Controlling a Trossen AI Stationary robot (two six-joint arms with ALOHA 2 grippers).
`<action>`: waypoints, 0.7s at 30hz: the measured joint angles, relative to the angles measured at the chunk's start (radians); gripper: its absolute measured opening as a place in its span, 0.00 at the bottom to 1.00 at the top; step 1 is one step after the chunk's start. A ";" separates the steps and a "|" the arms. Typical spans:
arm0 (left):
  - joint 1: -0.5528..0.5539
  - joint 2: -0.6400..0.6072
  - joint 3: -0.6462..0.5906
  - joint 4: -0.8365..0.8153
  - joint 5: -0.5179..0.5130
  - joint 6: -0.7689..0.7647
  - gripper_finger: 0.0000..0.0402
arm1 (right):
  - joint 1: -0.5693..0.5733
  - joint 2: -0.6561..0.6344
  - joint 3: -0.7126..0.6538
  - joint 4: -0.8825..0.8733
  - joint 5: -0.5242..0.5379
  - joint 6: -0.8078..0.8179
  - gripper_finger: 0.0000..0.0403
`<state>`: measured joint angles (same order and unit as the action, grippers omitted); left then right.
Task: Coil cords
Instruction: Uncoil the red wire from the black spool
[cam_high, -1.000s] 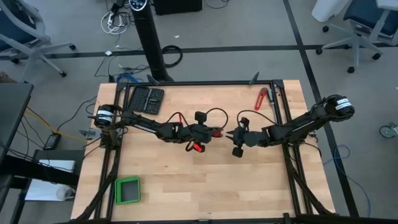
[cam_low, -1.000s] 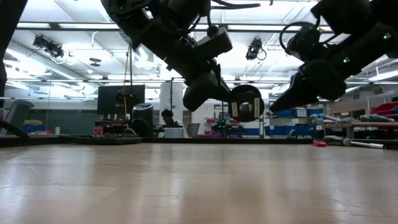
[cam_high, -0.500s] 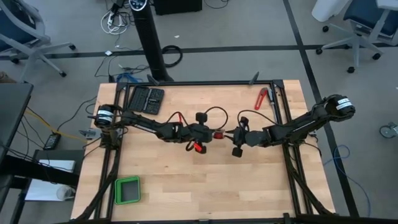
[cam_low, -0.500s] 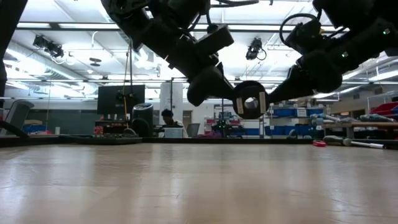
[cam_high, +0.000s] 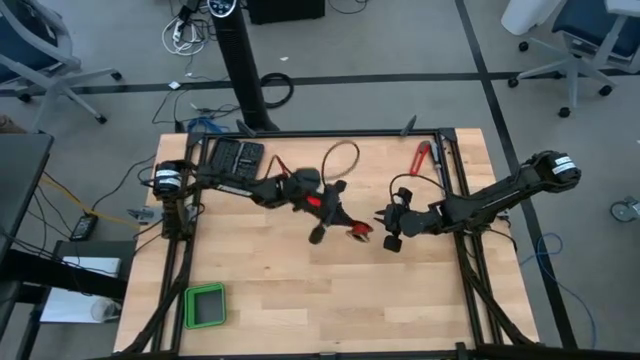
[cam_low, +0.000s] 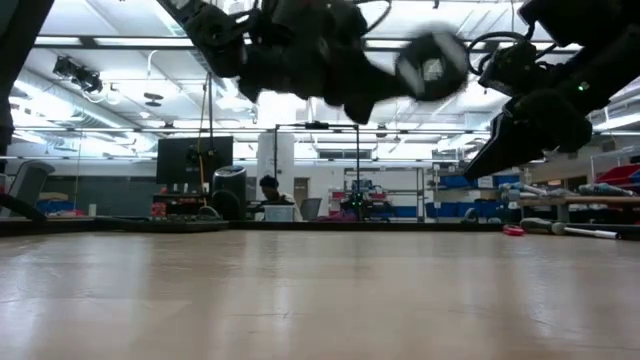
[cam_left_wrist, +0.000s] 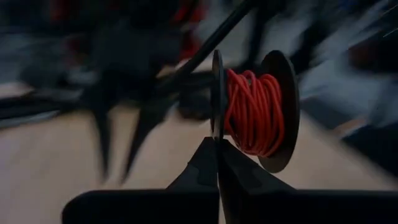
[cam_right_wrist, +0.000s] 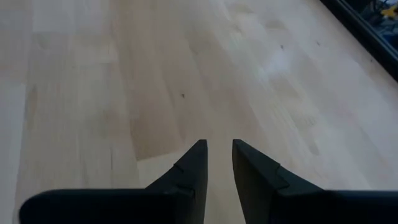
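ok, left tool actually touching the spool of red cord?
Touching. In the left wrist view the left tool is shut on one black flange of the spool, fingertips pinching its rim.

No readable text, labels or numbers anywhere in view.

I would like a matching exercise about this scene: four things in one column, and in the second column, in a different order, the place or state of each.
Things:
1. left gripper
2. right gripper
3. red-handled hand tool
4. green square tray

Places or states:
A. in the table's lower left corner in the high view
B. fingers slightly apart, nothing between them, above bare wood
C. shut on the rim of the black spool wound with thin red cord
D. lying near the table's upper right corner in the high view

Pairs: 1-C, 2-B, 3-D, 4-A
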<state>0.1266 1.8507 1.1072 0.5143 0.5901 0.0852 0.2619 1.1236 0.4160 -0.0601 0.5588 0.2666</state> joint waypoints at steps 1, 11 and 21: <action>0.014 0.001 0.000 0.039 0.070 -0.047 0.00 | 0.000 0.000 0.000 -0.007 -0.003 0.003 0.18; 0.050 0.003 0.001 0.318 0.329 -0.381 0.00 | 0.000 0.000 0.000 0.044 -0.099 0.002 0.18; 0.048 0.005 0.001 0.325 0.372 -0.430 0.00 | 0.005 0.001 0.000 0.164 -0.170 -0.033 0.18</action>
<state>0.1741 1.8557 1.1080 0.8390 0.9623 -0.3451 0.2670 1.1244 0.4156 0.1038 0.3885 0.2334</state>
